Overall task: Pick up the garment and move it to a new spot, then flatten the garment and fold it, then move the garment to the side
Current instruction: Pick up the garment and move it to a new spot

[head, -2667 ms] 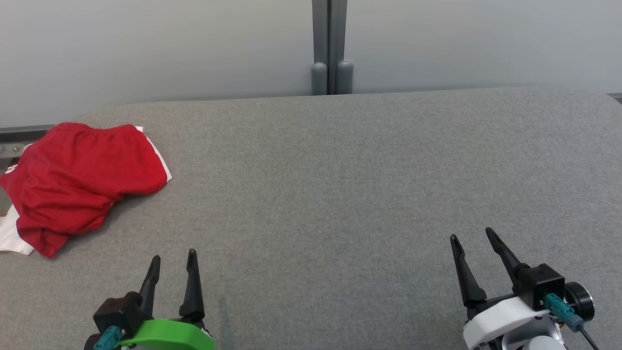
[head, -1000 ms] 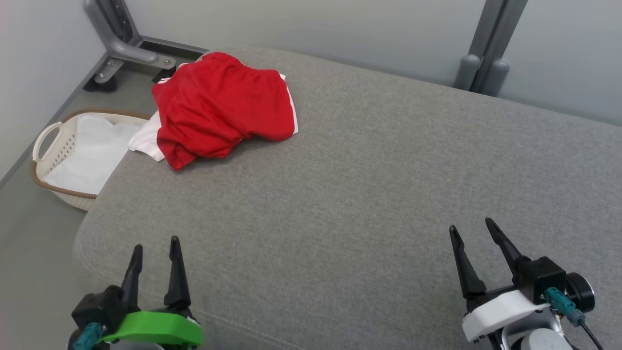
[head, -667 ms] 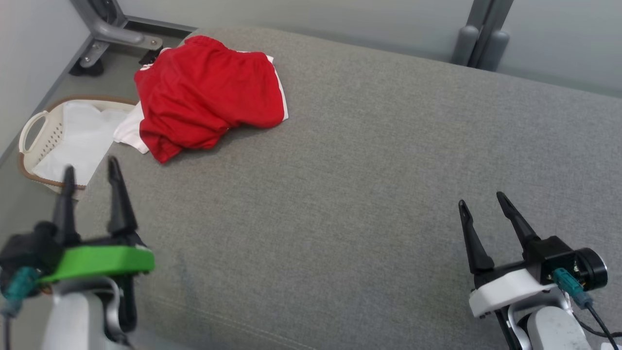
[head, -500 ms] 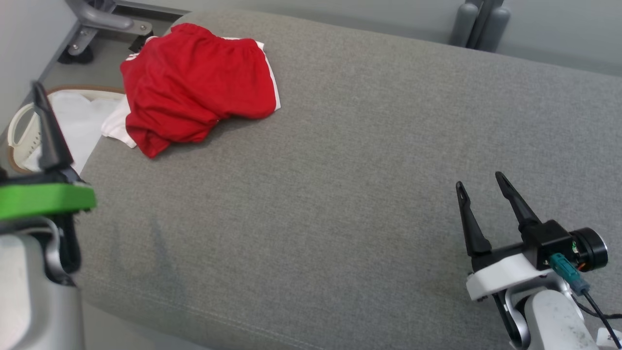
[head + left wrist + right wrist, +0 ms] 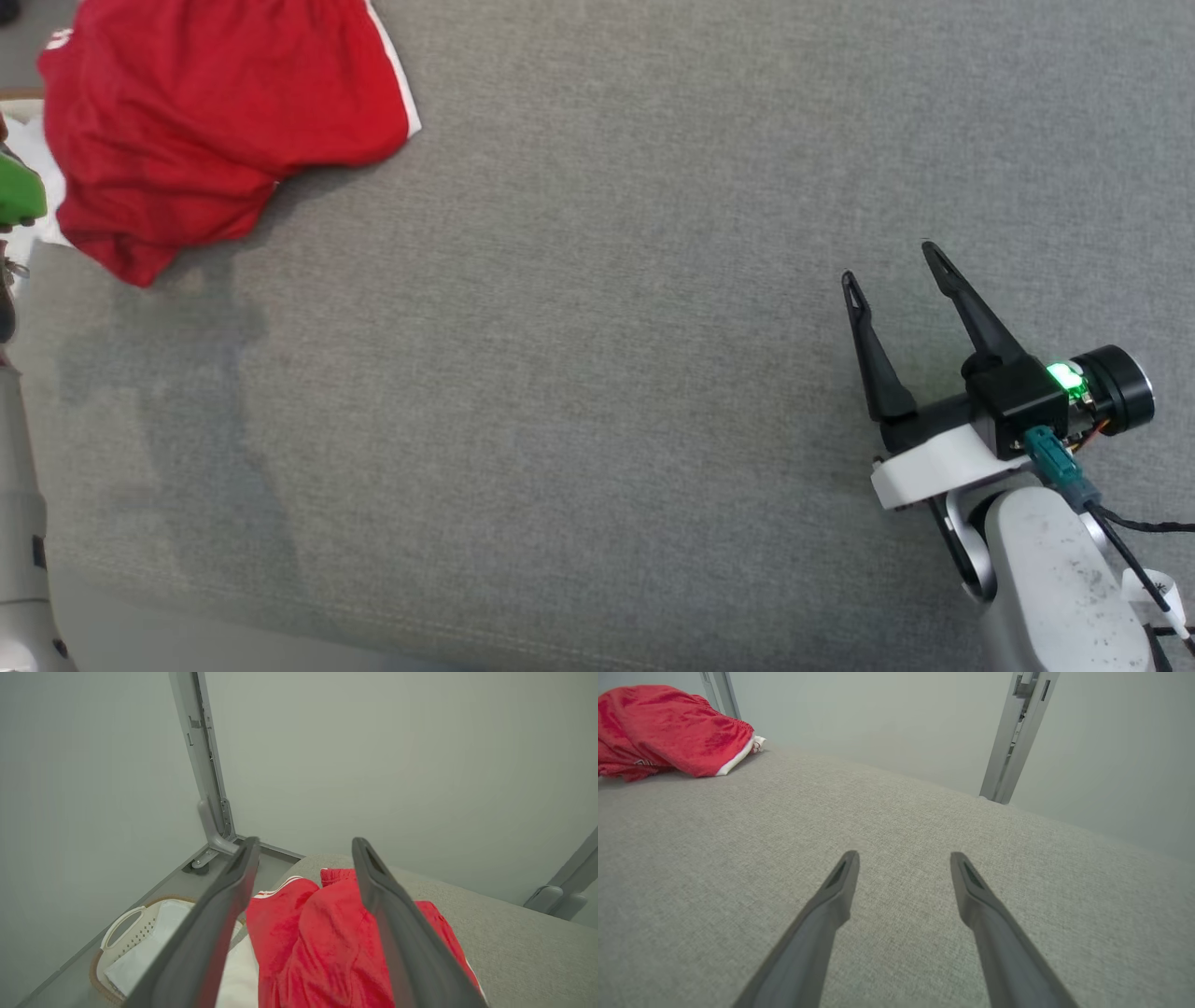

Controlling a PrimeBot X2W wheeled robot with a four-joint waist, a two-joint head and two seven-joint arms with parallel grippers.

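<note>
Red garment (image 5: 205,121) lying crumpled at the far left corner of the grey fabric-covered desk (image 5: 597,373), partly over a white cloth (image 5: 238,975). Left pincer (image 5: 303,849): fingers spread wide, empty, close to the garment, which shows between them. Right pincer (image 5: 889,263): fingers spread wide, empty, over bare desk, well apart from the garment. White basket (image 5: 140,933) on the floor beside the desk

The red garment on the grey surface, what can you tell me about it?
The red garment looks like sports shorts of thin, slightly shiny fabric, with a gathered waistband and white side trim. It lies crumpled and unfolded near a corner of the grey padded surface, partly over a white cloth. The left gripper is open near it, holding nothing.
</note>
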